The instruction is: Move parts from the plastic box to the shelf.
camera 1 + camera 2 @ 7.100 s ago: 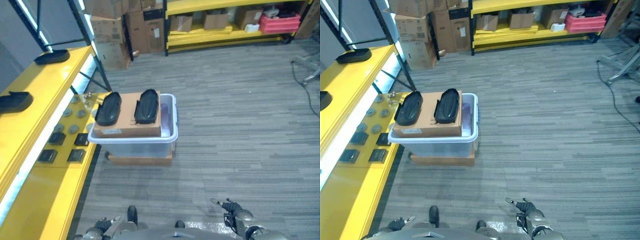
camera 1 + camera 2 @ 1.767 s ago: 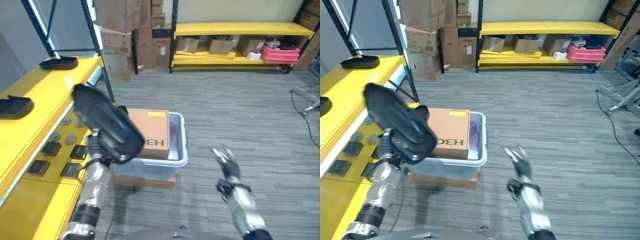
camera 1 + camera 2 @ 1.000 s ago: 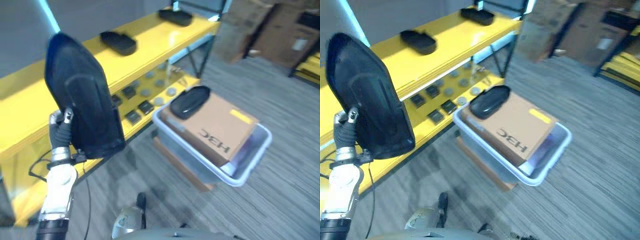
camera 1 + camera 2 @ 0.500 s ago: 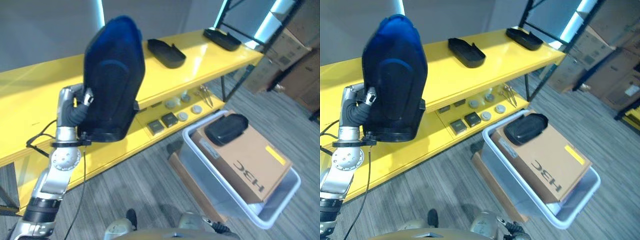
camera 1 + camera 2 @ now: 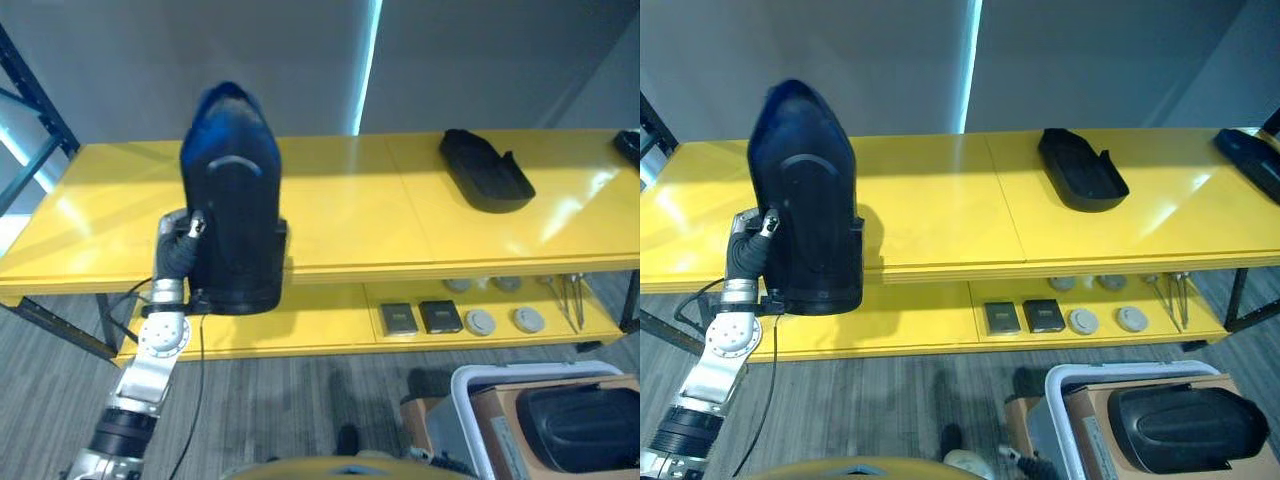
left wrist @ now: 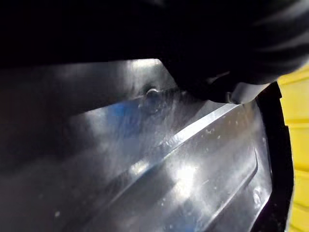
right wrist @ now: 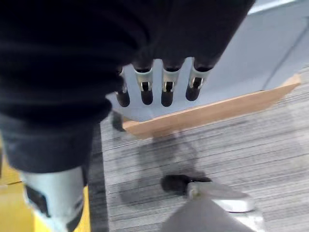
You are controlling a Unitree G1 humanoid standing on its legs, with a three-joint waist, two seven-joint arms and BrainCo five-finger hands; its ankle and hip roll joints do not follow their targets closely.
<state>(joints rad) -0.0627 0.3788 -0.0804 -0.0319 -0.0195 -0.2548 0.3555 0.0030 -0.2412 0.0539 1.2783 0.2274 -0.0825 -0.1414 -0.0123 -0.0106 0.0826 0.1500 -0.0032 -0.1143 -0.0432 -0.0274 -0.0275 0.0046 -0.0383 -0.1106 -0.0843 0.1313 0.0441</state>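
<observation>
The left hand [image 5: 178, 252] grips a black part [image 5: 232, 200], upright before the yellow shelf [image 5: 360, 215]; its fingers seem curled behind. The right hand [image 7: 159, 82] hangs relaxed near the plastic box [image 5: 1060, 385].

The yellow shelf [image 5: 340, 215] has two levels. On its top board lies one black part [image 5: 486, 170], and another black part [image 5: 1248, 158] sits at the far right edge. On the lower board there are two dark square pieces [image 5: 1024, 316], some round grey discs [image 5: 1100, 320] and thin metal tools [image 5: 1174, 294].
</observation>
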